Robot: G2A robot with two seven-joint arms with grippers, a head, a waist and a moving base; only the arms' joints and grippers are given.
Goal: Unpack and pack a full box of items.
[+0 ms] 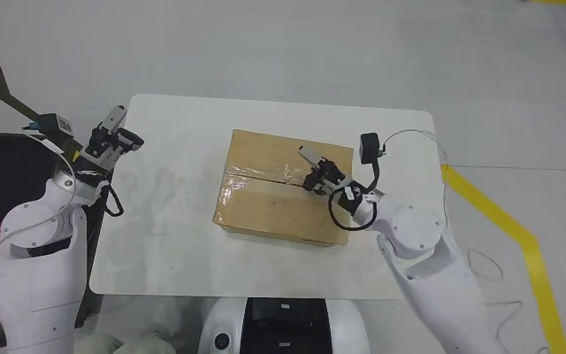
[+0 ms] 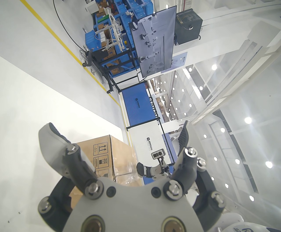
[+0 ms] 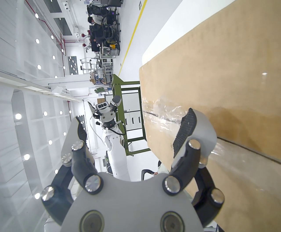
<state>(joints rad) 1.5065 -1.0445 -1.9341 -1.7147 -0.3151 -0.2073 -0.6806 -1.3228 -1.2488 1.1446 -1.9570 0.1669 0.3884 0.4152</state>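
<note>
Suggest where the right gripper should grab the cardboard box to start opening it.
Probably the crinkled tape where the centre seam reaches the edge of the cardboard box. The flaps lie flat and flush, leaving no lip to pinch; that tape looks raised. Bring the right gripper down from above.

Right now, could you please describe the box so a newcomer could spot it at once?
On the white table, at its middle, sits a brown cardboard box. Clear tape seals its centre seam, and the open right gripper is above that seam.

Pale grey floor (image 1: 265, 44) with a yellow line (image 1: 491, 207); blue shelving (image 2: 131, 8), ceiling lights (image 2: 248, 120)
</note>
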